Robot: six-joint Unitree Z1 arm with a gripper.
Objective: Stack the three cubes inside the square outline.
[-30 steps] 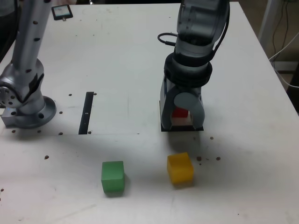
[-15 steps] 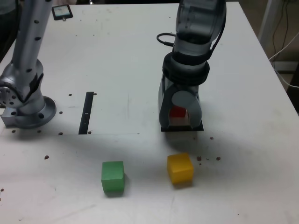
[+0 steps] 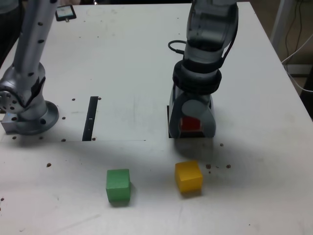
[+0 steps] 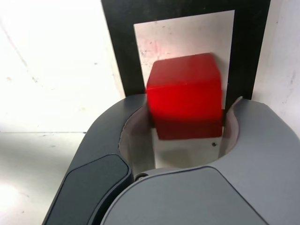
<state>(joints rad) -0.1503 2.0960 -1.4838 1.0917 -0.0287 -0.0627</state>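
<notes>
The silver-grey, rounded two-jawed pincer [image 4: 187, 110] is partly open, its jaws parted slightly wider than the small matte red cube [image 4: 184, 96] between them. In the wrist view a narrow gap shows along one side of the cube, so it is not clamped from both sides; whether the other jaw touches it, I cannot tell. The red cube is within the thick black square outline with a white centre [image 4: 251, 47], over that centre.

In the exterior view, the small matte yellow cube [image 3: 189, 176] sits on the white bench [image 3: 146, 210], outside the outline and nearer the camera. The small matte green cube [image 3: 118, 185] stands on the bench farther to the exterior view's left, well apart from the yellow one. A narrow straight black strip [image 3: 90, 119] lies beyond the green cube.
</notes>
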